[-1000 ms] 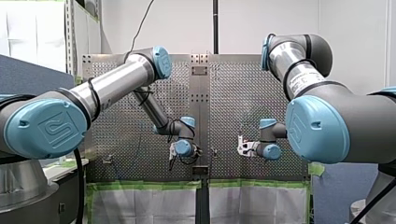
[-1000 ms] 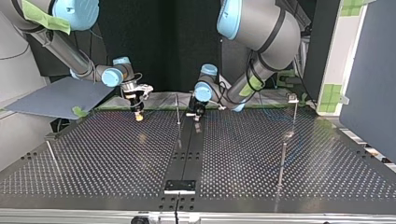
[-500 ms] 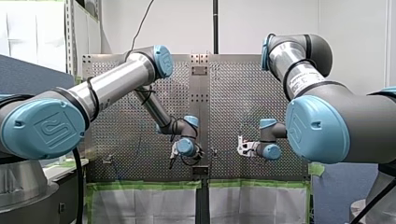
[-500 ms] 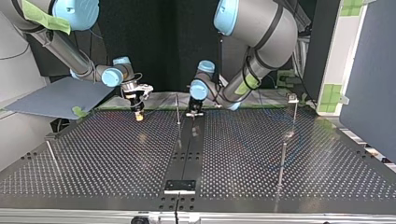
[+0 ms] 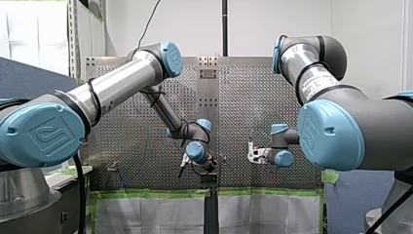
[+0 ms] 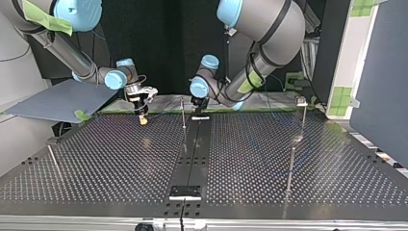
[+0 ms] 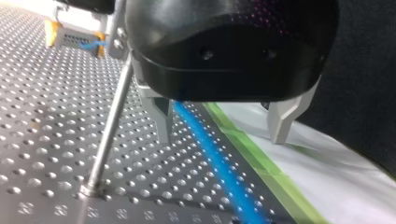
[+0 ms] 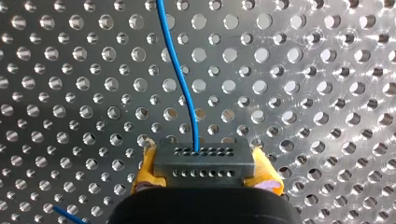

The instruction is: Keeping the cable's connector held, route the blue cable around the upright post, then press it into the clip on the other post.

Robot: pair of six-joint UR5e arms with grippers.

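The right gripper [image 8: 205, 170] is pinching the connector [image 8: 204, 158] between its yellow pads [image 8: 145, 167], off beyond the post [image 7: 109, 135], so the blue cable [image 8: 180, 79] is running from a fixed end. The left gripper [image 7: 220, 137] is hanging wide apart and empty just beside the post, straddling the cable, probably lining up to grasp it for the wrap.

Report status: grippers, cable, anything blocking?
Right gripper shut on connector. Left gripper open, cable between its fingers, post beside. No obstruction seen.
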